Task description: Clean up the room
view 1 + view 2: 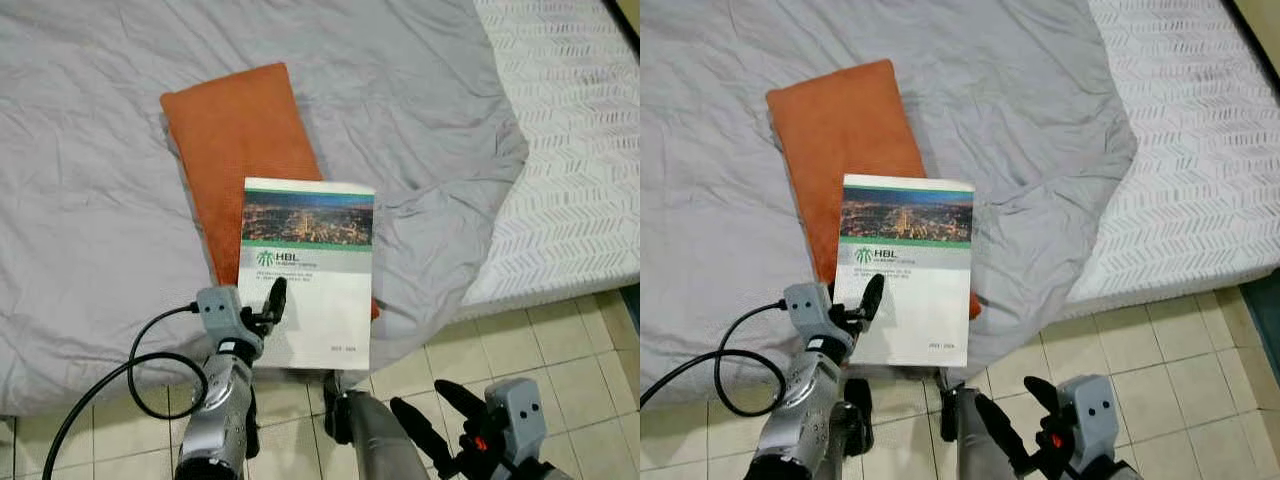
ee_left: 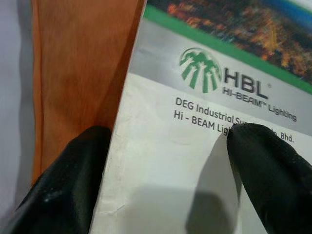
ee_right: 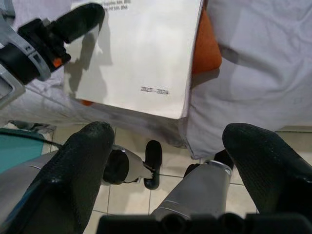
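Note:
A white HBL lighting catalogue [image 1: 310,270] with a city photo on its cover lies flat on an orange pillow [image 1: 240,130] on the bed. My left gripper [image 1: 272,300] is at the catalogue's near left edge. In the left wrist view that gripper [image 2: 170,141] is open, one finger [image 2: 73,185] over the pillow side and the other over the cover, with the catalogue's edge [image 2: 122,146] between them. My right gripper [image 1: 435,412] hangs open over the floor, in front of the bed, holding nothing.
A crumpled grey sheet [image 1: 90,200] covers the bed, with a white patterned blanket [image 1: 570,150] on the right. Beige floor tiles [image 1: 500,340] run along the bed's near edge. A black cable [image 1: 130,375] loops off my left arm.

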You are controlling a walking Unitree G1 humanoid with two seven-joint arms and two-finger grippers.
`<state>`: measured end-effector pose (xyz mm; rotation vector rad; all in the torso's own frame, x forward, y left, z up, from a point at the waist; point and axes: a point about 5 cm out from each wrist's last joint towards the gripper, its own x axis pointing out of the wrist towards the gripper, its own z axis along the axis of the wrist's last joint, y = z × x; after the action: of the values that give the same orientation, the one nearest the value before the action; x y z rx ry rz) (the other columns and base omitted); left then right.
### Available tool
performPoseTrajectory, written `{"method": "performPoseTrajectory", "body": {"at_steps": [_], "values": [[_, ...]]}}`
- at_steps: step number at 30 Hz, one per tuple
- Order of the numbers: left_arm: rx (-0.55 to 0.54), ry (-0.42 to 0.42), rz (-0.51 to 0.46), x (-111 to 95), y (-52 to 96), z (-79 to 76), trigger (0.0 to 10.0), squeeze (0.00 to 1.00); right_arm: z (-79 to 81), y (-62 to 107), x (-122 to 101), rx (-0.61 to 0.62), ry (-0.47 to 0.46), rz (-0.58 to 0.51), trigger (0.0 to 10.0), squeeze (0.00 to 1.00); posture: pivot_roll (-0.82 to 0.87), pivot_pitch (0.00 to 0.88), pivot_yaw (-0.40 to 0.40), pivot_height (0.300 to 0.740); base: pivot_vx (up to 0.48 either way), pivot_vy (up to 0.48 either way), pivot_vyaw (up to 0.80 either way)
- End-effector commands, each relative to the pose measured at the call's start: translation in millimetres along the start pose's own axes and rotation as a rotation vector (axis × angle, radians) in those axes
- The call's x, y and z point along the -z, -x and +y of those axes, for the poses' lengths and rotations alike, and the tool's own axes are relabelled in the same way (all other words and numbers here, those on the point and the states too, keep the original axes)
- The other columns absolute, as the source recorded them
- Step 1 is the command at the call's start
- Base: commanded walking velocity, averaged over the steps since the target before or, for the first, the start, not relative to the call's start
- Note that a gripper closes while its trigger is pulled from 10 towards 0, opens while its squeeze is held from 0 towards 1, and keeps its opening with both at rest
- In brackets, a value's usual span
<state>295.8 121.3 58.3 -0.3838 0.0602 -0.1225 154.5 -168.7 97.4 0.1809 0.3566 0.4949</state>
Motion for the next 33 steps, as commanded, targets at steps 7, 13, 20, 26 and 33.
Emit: {"method": "performPoseTrajectory", "body": {"at_steps": [7,13,20,26,33], "values": [[-0.043,0.252,0.233,48,8.8,-3.6,0.0,0.00,-3.2,6.3,11,0.026,-0.020,0.058,10.0,0.00,-0.31,0.548,-0.183,0.740,0.000,0.000,0.00],[0.009,0.179,0.185,33,-2.5,0.8,0.0,0.00,-4.6,7.3,11,0.033,-0.018,0.062,10.0,0.00,-0.31,0.545,-0.180,0.740,0.000,0.000,0.00],[0.086,0.127,0.167,28,-0.1,3.1,0.0,0.00,-7.8,-0.7,10,0.036,-0.019,0.047,10.0,0.00,-0.29,0.523,-0.167,0.740,0.000,0.000,0.00],[0.147,0.068,0.095,1,-10.5,9.4,0.0,0.00,-19.4,-19.8,10,0.087,-0.049,0.002,10.0,0.00,-0.24,0.424,-0.119,0.740,0.000,0.000,0.00],[0.229,-0.059,0.025,-30,-14.0,7.5,0.0,0.00,-31.6,-45.1,2,0.123,-0.072,-0.075,10.0,0.00,-0.15,0.273,-0.061,0.740,0.000,0.000,0.00]]}}
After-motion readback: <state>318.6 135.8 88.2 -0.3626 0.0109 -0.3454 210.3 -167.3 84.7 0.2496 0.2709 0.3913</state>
